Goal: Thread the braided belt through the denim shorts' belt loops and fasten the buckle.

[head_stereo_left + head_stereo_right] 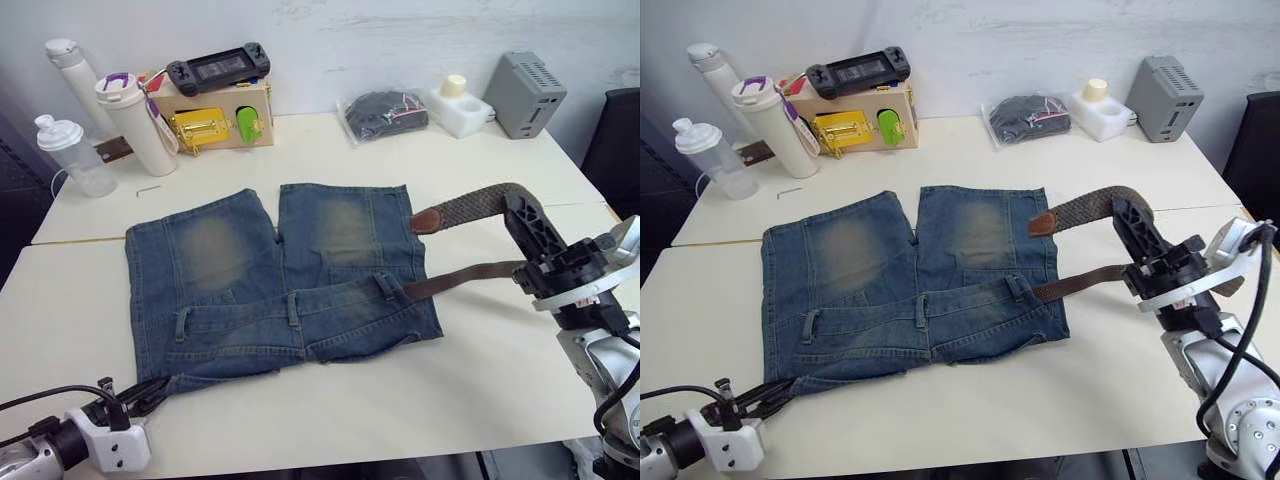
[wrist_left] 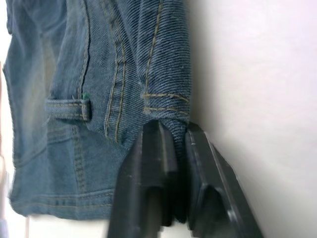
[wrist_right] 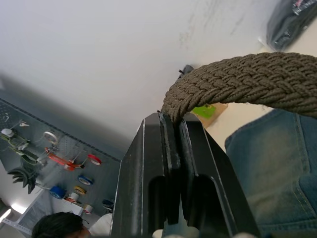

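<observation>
Both end effectors clamped: belt lifted on the right, denim pinched on the left.

The right end effector [image 1: 519,207] grips the braided belt [image 1: 470,205], arching it above the table [image 1: 480,370] at 3 o'clock of the denim shorts [image 1: 280,285], which lie flat mid-table. The left end effector [image 2: 174,136] pinches the shorts' waistband corner at 7 o'clock.

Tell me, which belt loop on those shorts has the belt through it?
The belt loop nearest the right end effector. The braided belt emerges beside it; the other two belt loops along the waistband of the denim shorts show no belt.
</observation>
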Robot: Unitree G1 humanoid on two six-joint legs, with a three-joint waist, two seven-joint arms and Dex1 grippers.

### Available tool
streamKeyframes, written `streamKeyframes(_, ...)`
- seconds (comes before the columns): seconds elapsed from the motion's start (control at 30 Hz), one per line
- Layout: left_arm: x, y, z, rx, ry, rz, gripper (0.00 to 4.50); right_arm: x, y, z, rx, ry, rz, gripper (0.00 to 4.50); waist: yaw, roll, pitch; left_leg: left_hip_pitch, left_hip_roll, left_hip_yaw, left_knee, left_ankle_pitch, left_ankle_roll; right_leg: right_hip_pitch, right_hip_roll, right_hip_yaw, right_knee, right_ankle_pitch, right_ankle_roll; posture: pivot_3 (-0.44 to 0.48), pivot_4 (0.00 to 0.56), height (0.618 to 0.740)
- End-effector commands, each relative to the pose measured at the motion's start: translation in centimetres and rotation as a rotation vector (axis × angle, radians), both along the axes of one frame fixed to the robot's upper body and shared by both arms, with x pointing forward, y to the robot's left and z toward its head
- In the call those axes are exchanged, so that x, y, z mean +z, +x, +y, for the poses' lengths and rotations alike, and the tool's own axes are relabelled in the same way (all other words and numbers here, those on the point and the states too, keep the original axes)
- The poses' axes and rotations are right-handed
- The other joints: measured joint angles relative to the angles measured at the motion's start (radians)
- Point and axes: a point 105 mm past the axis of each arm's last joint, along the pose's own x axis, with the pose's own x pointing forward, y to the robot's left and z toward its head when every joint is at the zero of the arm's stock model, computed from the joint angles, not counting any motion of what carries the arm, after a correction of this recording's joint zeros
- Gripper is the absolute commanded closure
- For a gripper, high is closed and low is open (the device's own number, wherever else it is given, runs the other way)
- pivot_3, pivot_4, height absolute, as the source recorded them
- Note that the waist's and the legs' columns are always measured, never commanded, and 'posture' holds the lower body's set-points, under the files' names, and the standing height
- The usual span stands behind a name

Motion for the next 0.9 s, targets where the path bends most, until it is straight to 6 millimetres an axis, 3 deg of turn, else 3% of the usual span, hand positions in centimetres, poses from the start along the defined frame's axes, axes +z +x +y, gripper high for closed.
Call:
streamKeyframes(0.03,3.3,0.7,-3.1,-0.079,-0.204,0.047,2.08,-0.6,0.4,0.8,0.016,-0.099,0.044,4.5,0.0,-0.003,0.002,0.0,0.0,0.0,0.0,0.0,0.0,0.0,0.0,0.0,0.0,0.0,0.0,0.0,0.15,0.74)
streamKeyframes(0.1,6.2,1.4,-5.1,-0.119,-0.364,0.092,1.25,-1.4,0.9,1.0,0.01,-0.16,0.087,4.5,0.005,-0.006,0.005,-0.002,0.0,-0.001,0.002,0.0,0.0,0.0,-0.001,-0.001,-0.002,0.001,-0.001,0.0,0.15,0.74)
streamKeyframes(0.2,8.6,1.6,-7.4,-0.159,-0.521,0.235,1.25,-2.1,1.4,0.9,-0.001,-0.192,0.124,4.5,0.011,-0.007,0.006,-0.005,0.0,-0.002,0.004,0.0,0.0,0.0,-0.001,-0.002,-0.004,0.002,-0.002,0.0,0.15,0.74)
streamKeyframes(0.33,9.8,0.8,-10.7,-0.214,-0.712,0.536,1.25,-3.6,2.3,0.3,-0.042,-0.245,0.218,4.5,0.009,-0.004,0.009,-0.005,0.0,-0.002,0.004,0.0,0.0,0.0,0.0,-0.002,-0.006,0.003,-0.002,0.0,0.15,0.74)
streamKeyframes(0.4,10.3,2.5,-11.7,-0.221,-0.8,0.558,1.25,-3.8,2.5,0.2,-0.048,-0.281,0.23,4.5,0.011,0.0,0.012,-0.006,0.0,-0.002,0.004,0.0,0.0,0.0,0.0,-0.002,-0.006,0.003,-0.002,0.0,0.15,0.74)
streamKeyframes(0.53,9.1,6.2,-14.8,-0.264,-0.902,0.579,1.25,-4.4,2.6,0.1,-0.043,-0.303,0.263,4.5,0.023,0.002,0.014,-0.005,-0.001,-0.002,0.006,0.001,0.0,0.001,0.001,-0.003,-0.004,0.003,-0.001,0.0,0.15,0.74)
streamKeyframes(0.67,8.3,8.3,-16.7,-0.294,-0.933,0.562,1.25,-5.0,2.7,0.1,-0.046,-0.338,0.295,4.5,0.017,-0.003,0.016,-0.008,-0.001,-0.001,0.01,0.0,0.001,-0.001,0.002,-0.002,0.001,0.004,0.0,0.0,0.15,0.74)
streamKeyframes(0.9,7.8,8.5,-18.0,-0.335,-0.93,0.569,1.25,-4.8,2.9,-0.1,-0.059,-0.363,0.287,4.5,0.023,-0.004,0.016,-0.018,-0.001,-0.002,0.016,0.0,0.002,-0.009,0.002,-0.002,0.0,0.005,0.002,0.0,0.15,0.74)
